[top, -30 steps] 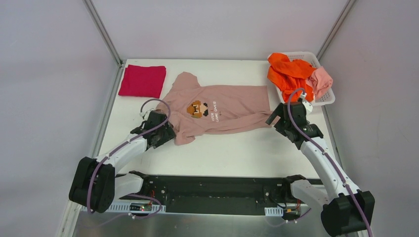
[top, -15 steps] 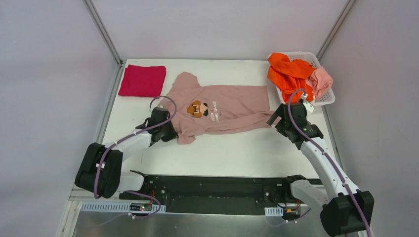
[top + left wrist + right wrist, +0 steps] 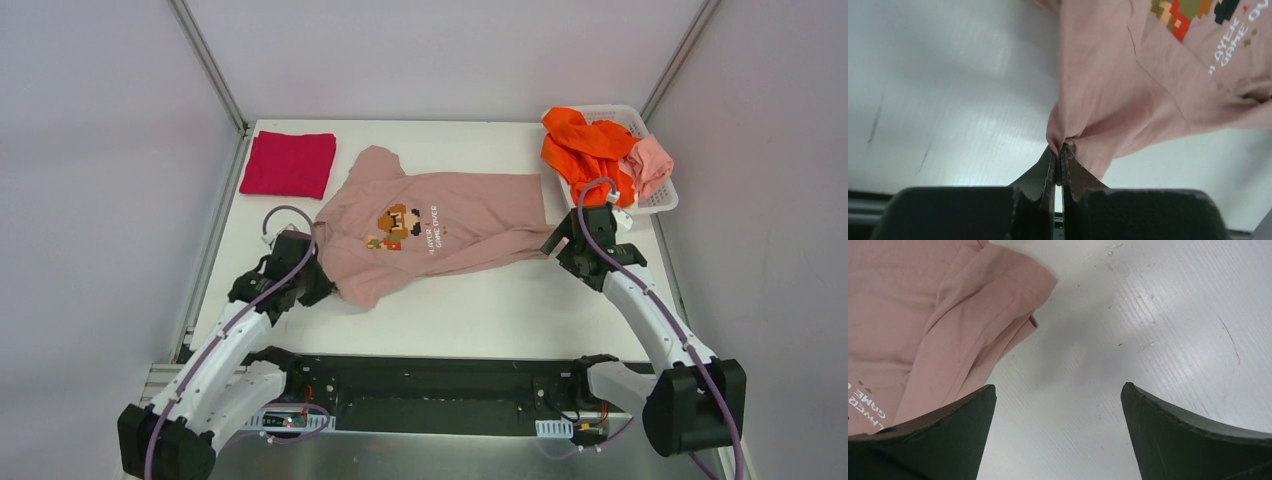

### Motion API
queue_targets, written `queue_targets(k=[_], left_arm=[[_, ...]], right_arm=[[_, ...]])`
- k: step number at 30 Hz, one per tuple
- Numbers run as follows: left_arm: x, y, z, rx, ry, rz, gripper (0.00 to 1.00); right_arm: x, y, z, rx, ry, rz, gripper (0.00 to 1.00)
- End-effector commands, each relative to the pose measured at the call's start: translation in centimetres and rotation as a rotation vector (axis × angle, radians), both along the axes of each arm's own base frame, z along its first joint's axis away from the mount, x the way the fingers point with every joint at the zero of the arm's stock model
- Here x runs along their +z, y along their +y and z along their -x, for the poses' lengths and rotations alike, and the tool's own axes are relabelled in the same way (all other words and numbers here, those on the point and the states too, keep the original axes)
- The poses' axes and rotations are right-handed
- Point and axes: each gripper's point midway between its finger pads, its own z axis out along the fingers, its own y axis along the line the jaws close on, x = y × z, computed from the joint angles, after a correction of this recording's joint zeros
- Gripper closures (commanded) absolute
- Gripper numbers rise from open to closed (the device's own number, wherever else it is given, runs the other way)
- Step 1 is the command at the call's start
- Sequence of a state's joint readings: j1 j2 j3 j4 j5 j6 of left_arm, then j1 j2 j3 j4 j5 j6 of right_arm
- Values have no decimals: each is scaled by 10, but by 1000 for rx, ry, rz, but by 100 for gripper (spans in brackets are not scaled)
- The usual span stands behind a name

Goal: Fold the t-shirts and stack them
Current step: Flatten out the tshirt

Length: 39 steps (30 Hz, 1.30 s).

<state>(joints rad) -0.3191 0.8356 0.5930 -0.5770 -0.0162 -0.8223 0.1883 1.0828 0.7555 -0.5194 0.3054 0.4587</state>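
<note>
**One folded, three to go**

The left pincer [image 3: 1057, 150] is clenched on a pinch of the dusty-pink t-shirt [image 3: 440, 225] at its near left edge. The right pincer [image 3: 1058, 386] is spread wide over bare counter [image 3: 470, 310], just beside the shirt's right corner, grasping nothing. That shirt is spread mid-counter, print up, not yet folded. One crimson t-shirt [image 3: 288, 163] is laid folded at the far left. One orange t-shirt [image 3: 585, 150] and one salmon-pink t-shirt [image 3: 650, 162] are heaped in the single white lattice basket [image 3: 655, 205].

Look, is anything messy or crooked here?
Yes. The pink t-shirt lies crooked and rumpled on the table, with the left gripper pinching one edge. The orange t-shirt hangs messily over the rim of the basket.
</note>
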Motion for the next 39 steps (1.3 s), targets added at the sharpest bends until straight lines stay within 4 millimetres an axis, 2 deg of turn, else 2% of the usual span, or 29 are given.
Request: queue_targets(k=[1,3,5,10,13,19,21,25,29,34,39], left_arm=[[11,50,35,211,77,-159,100],[15,58,41,261,73,-167,100],[16,57,42,271,63,-148,100],[12,55,46,259,74,-138,100],[3,57,49,272,102,-151,100],[3,59,47,276,95,-161,100],[4,58,46,276,84,-157,100],[5,58,45,274,68,-150,100],[4,57,45,272,70,-149,100],[2,56,43,263,80,-154,100],[0,55,40,258,80,-157,100]], right_arm=[[15,-2,-10,-56,-46,-26,1],[15,-2,-9,-72,-42,-38,1],[15,4,-8,-64,-39,-74,1],[8,52,-15,73,-26,-290,5],[11,66,-29,162,-22,-292,5],[-3,75,-64,164,35,-209,8],[-9,68,-76,114,66,-168,10],[-24,51,-80,53,140,-68,17],[-34,30,-62,-3,166,3,19],[-42,7,-36,-84,165,-14,19],[-51,13,-33,-89,133,-104,23]])
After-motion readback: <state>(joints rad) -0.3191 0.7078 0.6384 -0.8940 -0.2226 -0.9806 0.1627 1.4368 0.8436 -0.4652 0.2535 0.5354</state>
